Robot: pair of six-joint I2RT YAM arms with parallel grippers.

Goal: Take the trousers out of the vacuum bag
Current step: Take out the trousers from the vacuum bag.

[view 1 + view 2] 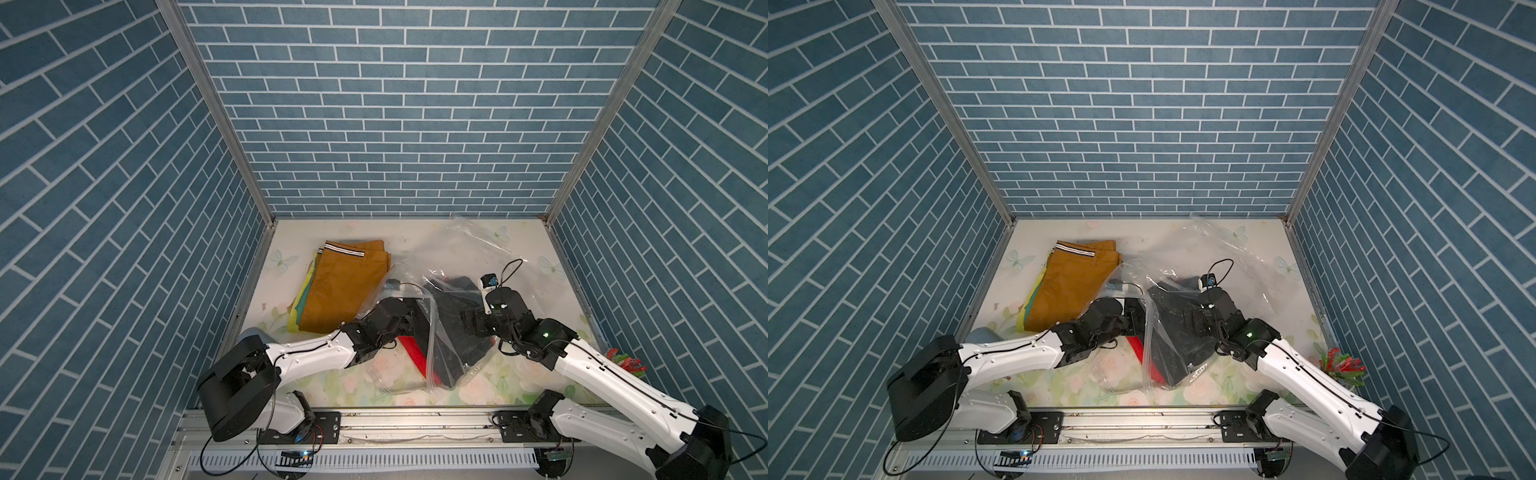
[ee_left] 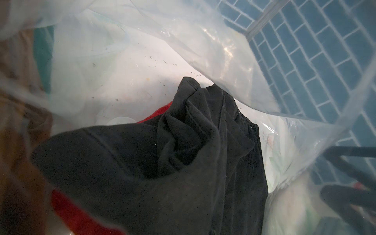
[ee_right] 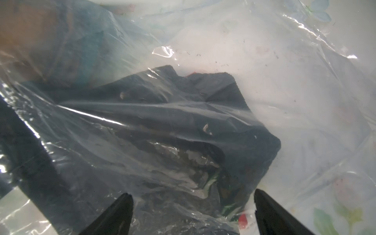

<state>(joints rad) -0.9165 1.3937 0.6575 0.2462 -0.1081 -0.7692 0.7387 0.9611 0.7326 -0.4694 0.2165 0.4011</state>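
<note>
The vacuum bag point(image 1: 469, 249) point(image 1: 1225, 257) lies crumpled across the middle and back right of the table. Black trousers point(image 1: 453, 345) point(image 1: 1175, 345) and red trousers point(image 1: 415, 353) point(image 1: 1138, 347) lie inside it. My left gripper point(image 1: 417, 318) point(image 1: 1136, 316) reaches into the bag's mouth. In the left wrist view the black trousers point(image 2: 183, 162) rise up to the camera and hide its fingers. It is shut on that cloth. My right gripper point(image 3: 193, 201) point(image 1: 469, 324) is open, its fingers above the plastic over the black trousers point(image 3: 162, 122). A stack of trousers with a mustard-brown pair point(image 1: 345, 286) point(image 1: 1071, 291) on top lies outside the bag.
A grey-blue case point(image 1: 253, 334) point(image 1: 982, 334) sits by the left arm near the left wall. A bundle of red and green clips point(image 1: 627, 361) point(image 1: 1343, 365) lies at the right edge. Blue brick walls close in three sides of the floral table point(image 1: 365, 232).
</note>
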